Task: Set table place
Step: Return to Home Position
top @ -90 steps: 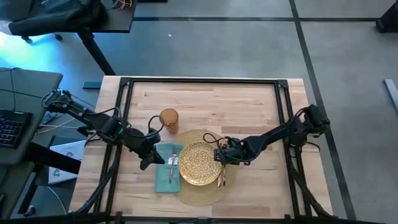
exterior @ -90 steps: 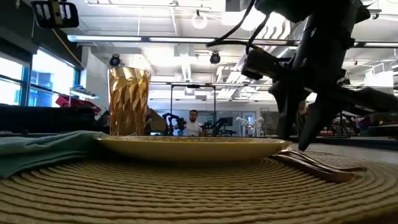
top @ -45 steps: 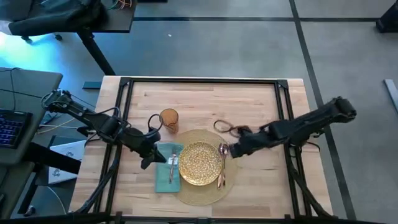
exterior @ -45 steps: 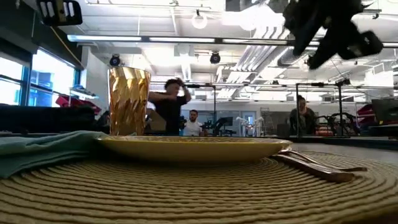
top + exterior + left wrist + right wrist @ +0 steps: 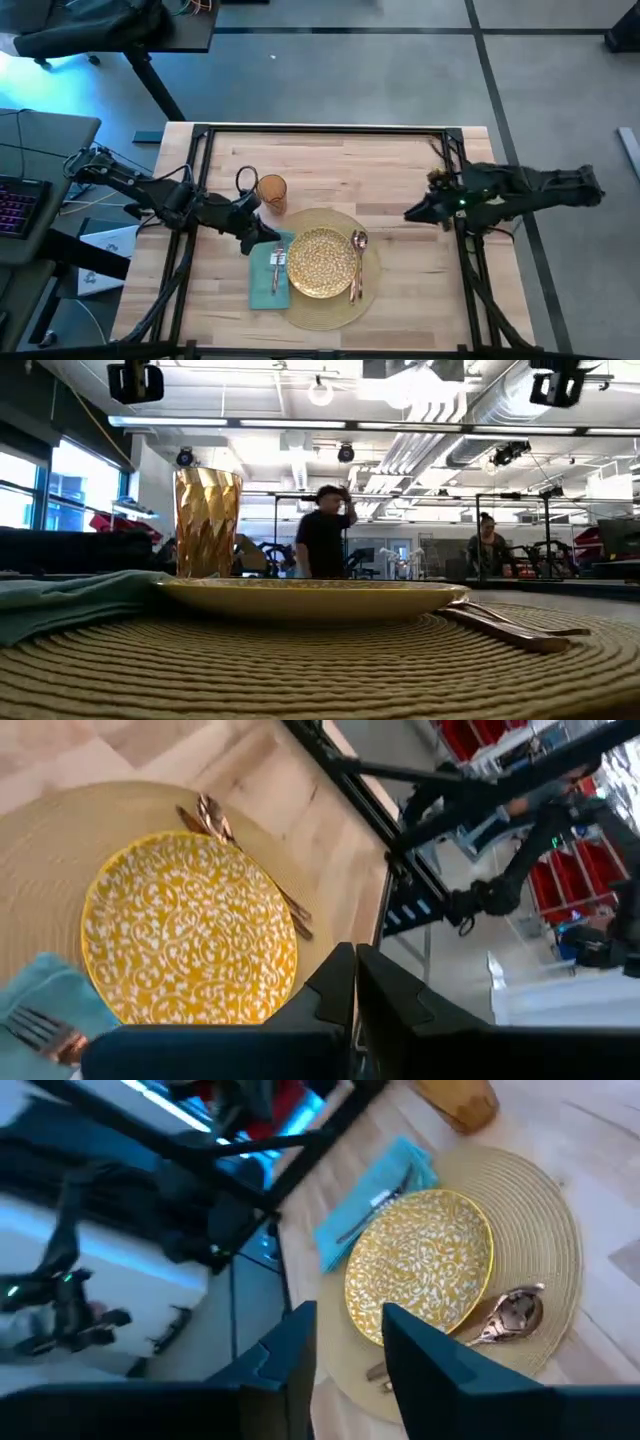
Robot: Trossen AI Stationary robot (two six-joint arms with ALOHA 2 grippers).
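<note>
Light-wood bench [image 5: 330,160] with black rail frame, grey floor [image 5: 350,70] all round. A person [image 5: 325,535] is standing far back in the room, well clear of the work.

Change noted: my right pincer [image 5: 412,213] was working right at the spoon a second ago. It is now pulling back and hanging over the bench's right rail, well apart from the setting. Its fingers are standing apart and holding nothing. My left pincer [image 5: 262,232] is also shifting, lifting off toward the tumbler side. It is hovering over the far end of the napkin with fingers pressed together, empty.

Meaning, as I am judging it: the laying is done and both arms are only clearing out. Nothing is left in either grip.

The place is sitting at the bench's front centre.
- Placemat [image 5: 325,315]: round, tan, coiled weave, ridged in the low view.
- Plate [image 5: 322,262]: centred on the mat, shallow, gold-yellow with a fine pale scroll pattern, glossy rim.
- Napkin [image 5: 262,285]: teal cloth, soft folds, lying left of the plate, half on the mat.
- Fork [image 5: 277,262]: coppery, lying on the napkin.
- Knife [image 5: 188,820] and spoon [image 5: 356,262]: coppery, lying side by side right of the plate, on the mat.
- Tumbler [image 5: 272,192]: amber, faceted with a twisted rib, upright behind the napkin, just off the mat.
</note>
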